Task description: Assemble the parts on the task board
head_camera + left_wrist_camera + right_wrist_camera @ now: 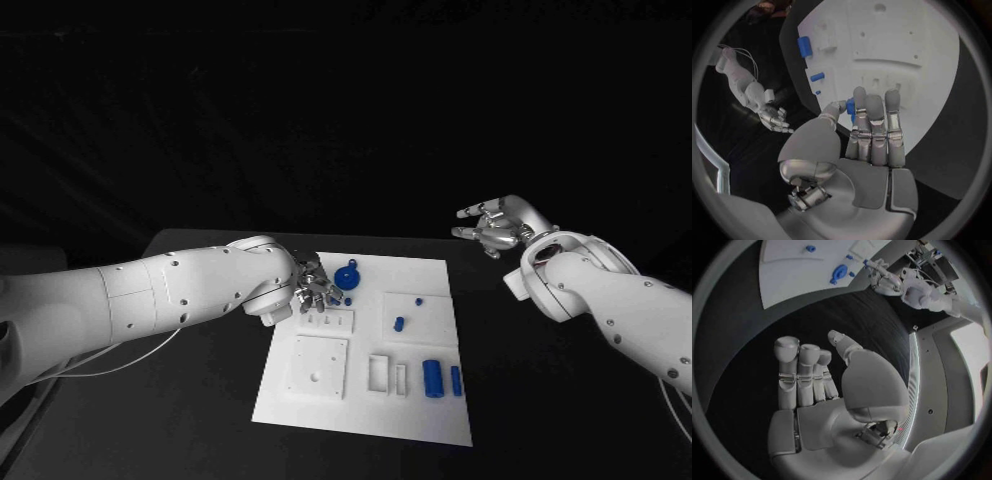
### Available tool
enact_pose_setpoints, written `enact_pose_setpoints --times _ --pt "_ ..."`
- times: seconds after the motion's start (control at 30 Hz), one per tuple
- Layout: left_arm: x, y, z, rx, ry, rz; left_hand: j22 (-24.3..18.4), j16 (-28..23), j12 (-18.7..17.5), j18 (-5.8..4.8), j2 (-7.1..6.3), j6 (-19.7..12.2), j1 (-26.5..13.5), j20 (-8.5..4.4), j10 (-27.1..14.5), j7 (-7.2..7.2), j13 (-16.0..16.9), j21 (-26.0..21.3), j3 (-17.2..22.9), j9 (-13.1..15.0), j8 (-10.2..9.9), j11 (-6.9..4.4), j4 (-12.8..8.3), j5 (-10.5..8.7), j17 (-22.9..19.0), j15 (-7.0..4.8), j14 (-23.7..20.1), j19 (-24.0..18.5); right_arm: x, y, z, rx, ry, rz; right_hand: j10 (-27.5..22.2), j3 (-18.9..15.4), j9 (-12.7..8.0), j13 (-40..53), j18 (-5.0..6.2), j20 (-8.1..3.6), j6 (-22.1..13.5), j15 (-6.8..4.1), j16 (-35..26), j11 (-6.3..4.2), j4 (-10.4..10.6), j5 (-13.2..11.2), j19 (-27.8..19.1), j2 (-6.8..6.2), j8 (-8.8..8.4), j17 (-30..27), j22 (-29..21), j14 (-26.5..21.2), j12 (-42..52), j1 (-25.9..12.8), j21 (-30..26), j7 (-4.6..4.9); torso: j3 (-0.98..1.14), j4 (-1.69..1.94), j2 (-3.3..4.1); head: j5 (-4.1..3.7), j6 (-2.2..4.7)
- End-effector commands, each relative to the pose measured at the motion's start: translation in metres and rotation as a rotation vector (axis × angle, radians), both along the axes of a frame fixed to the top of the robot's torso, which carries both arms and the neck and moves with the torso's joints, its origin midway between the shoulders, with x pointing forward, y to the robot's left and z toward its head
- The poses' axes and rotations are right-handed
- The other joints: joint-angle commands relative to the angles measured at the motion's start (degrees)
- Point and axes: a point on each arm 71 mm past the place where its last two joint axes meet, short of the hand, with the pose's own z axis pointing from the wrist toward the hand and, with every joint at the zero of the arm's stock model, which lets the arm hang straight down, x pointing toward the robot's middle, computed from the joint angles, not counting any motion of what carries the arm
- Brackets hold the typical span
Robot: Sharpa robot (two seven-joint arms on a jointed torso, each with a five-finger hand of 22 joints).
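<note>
fingers (874, 111) of left hand (312, 291) pinching one blue part (850, 106), task board (426, 410)

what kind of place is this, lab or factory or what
Probably a robotics lab test bench: a black table holds a white task board with small blue parts, and dark backdrop all around.
</note>
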Motion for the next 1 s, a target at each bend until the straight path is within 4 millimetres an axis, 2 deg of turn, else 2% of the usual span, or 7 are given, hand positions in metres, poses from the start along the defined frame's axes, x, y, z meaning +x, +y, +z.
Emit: enact_pose_setpoints --times 0.03,0.17,0.23,0.33,0.4,0.63,1.0 --pt "-0.002 0.002 -0.004 0.046 -0.035 -0.006 0.18 0.20 0.28 -0.31 0.48 2.13 -0.16 -0.02 2.39 -1.82 0.05 -0.28 6.56 3.05 0.08 -0.27 -7.08 0.19 0.06 -0.19 0.29 0.26 0.005 -0.007 0.007 0.148 -0.012 -0.033 -0.76 -0.07 0.04 -0.11 1.06 -0.03 0.24 -0.17 -0.38 -0.43 -0.23 0.28 3.15 0.22 -0.08 0.13 2.05 0.17 0.32 -0.38 -0.15 0.01 0.09 0.41 -0.23 0.17 -0.71" --pt "-0.006 0.006 -0.013 0.057 -0.030 -0.003 0.41 0.19 0.29 -0.30 0.48 2.14 -0.14 -0.03 2.39 -1.82 0.07 -0.49 6.54 2.96 0.04 -0.27 -7.15 0.18 0.03 -0.19 0.34 0.36 0.012 -0.016 0.017 0.165 -0.034 -0.060 -0.64 -0.15 0.05 -0.19 1.04 -0.02 0.42 -0.15 -0.32 -0.43 -0.36 0.53 3.16 0.32 -0.07 0.48 1.97 0.27 0.62 -0.46 -0.09 -0.03 0.03 0.60 -0.29 -0.12 -0.94" --pt "-0.007 0.007 -0.016 0.059 -0.034 -0.001 0.50 0.21 0.31 -0.30 0.43 2.16 -0.16 -0.03 2.41 -1.83 0.09 -0.56 6.49 2.94 0.05 -0.29 -7.15 0.21 0.02 -0.20 0.38 0.41 0.015 -0.019 0.024 0.177 -0.049 -0.071 -0.67 -0.15 0.04 -0.27 1.06 -0.03 0.42 -0.17 -0.39 -0.43 -0.42 0.75 3.15 0.33 -0.08 0.52 1.93 0.26 0.64 -0.47 -0.09 -0.03 -0.07 0.47 -0.23 0.08 -1.09" --pt "-0.009 0.008 -0.019 0.062 -0.037 0.001 0.58 0.21 0.34 -0.30 0.44 2.18 -0.15 -0.03 2.43 -1.83 0.10 -0.62 6.48 2.90 0.04 -0.30 -7.14 0.22 0.02 -0.21 0.41 0.46 0.019 -0.024 0.031 0.191 -0.066 -0.089 -0.67 -0.19 0.04 -0.36 1.06 -0.03 0.46 -0.17 -0.37 -0.44 -0.55 0.99 3.15 0.33 -0.08 0.70 1.87 0.31 0.70 -0.51 -0.06 -0.04 0.05 0.37 -0.16 0.16 -1.23" --pt "-0.009 0.008 -0.020 0.066 -0.041 -0.001 0.58 0.21 0.34 -0.30 0.44 2.18 -0.15 -0.03 2.43 -1.83 0.10 -0.62 6.48 2.90 0.04 -0.30 -7.14 0.22 0.02 -0.21 0.41 0.46 0.020 -0.026 0.034 0.195 -0.073 -0.099 -0.61 -0.26 0.05 -0.33 1.07 -0.03 0.47 -0.17 -0.36 -0.45 -0.60 1.13 3.15 0.30 -0.08 0.76 1.84 0.33 0.81 -0.55 -0.08 -0.05 0.00 0.32 -0.21 0.14 -1.37" --pt "-0.012 0.008 -0.022 0.085 -0.061 -0.021 1.49 0.31 0.48 -0.33 0.34 2.26 -0.02 -0.07 2.46 -1.86 0.16 -1.43 6.32 2.52 0.06 -0.34 -7.09 0.21 0.01 -0.24 0.50 0.83 0.023 -0.033 0.036 0.207 -0.081 -0.129 -0.60 -0.38 0.05 -0.42 1.09 -0.05 0.56 -0.19 -0.39 -0.46 -0.67 1.58 3.16 0.33 -0.08 0.93 1.79 0.38 0.90 -0.73 0.06 -0.07 -0.11 0.37 -0.28 0.08 -1.71" --pt "-0.016 0.007 -0.026 0.093 -0.058 -0.036 2.40 0.33 0.60 -0.37 0.23 2.26 0.31 -0.09 2.43 -1.83 0.19 -2.30 6.19 1.91 0.01 -0.36 -6.81 0.05 -0.01 -0.26 0.58 1.23 0.025 -0.034 0.035 0.210 -0.070 -0.135 -0.62 -0.68 0.05 -0.53 1.12 -0.05 0.63 -0.20 -0.51 -0.47 -0.69 1.86 3.14 0.34 -0.09 1.08 1.69 0.40 1.00 -0.90 0.14 -0.09 -0.07 0.36 -0.26 0.03 -1.81"
